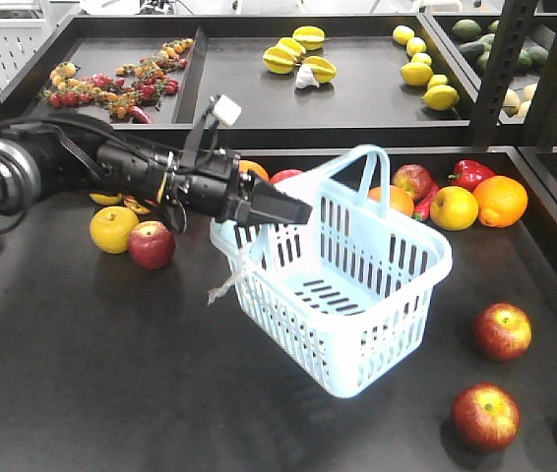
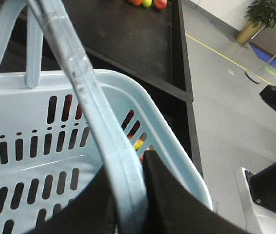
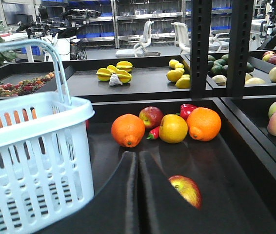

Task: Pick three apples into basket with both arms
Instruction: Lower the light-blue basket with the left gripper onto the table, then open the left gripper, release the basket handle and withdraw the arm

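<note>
**Basket gripped, no apple picked yet**

Left gripper (image 1: 280,208) is clamped on the aqua basket (image 1: 397,285) by its hoop handle (image 2: 104,126); the basket just ahead is empty. Right gripper (image 3: 138,163), closed on nothing, has a red apple (image 3: 186,190) just ahead-right. Next it should open, then reach.

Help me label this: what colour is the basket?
The basket is pale aqua-blue; the exterior front-facing view shows it best.
</note>
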Motion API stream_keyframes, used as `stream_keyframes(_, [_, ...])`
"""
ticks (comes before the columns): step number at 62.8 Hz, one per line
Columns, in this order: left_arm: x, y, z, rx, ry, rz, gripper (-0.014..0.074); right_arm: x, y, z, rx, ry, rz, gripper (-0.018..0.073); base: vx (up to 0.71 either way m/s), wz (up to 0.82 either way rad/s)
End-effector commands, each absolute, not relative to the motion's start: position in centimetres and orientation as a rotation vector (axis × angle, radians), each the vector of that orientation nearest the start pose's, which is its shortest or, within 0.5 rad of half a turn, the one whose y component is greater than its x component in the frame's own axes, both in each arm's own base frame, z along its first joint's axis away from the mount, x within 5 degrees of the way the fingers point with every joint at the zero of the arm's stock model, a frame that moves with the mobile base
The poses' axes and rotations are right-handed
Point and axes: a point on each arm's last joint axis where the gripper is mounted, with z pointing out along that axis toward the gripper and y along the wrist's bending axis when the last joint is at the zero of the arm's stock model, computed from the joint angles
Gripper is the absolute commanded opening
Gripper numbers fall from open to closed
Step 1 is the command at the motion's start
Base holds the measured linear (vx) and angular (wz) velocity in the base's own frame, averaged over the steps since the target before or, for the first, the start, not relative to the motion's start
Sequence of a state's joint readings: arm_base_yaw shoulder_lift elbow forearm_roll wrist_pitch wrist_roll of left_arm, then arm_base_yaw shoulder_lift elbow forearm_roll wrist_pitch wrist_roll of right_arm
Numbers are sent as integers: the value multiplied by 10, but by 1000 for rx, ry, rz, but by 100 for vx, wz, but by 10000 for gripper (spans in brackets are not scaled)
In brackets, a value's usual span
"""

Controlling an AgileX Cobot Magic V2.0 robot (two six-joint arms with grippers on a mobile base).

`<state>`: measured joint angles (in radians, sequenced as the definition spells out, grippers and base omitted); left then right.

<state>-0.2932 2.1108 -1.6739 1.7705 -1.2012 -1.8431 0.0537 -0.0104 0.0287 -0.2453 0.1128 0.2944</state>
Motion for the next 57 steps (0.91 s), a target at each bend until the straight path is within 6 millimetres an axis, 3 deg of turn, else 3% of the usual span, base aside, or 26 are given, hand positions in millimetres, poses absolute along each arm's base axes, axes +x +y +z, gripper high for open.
stream_keyframes(1, [400, -203, 283, 1105, 1781, -1348, -5, 57, 2, 197, -2, 1543, 59, -4, 0, 0])
stream_keyframes(15, [407, -193, 278, 1067, 1802, -1329, 53, 57, 2, 197, -2, 1543, 59, -4, 0, 0])
stream_keyframes(39, [409, -190, 278, 1036, 1825, -1334, 452, 57, 2, 197, -2, 1543, 59, -4, 0, 0])
stream_keyframes(57, [398, -190, 284, 1021, 1884, -1495, 472, 57, 2, 197, -2, 1543, 59, -4, 0, 0])
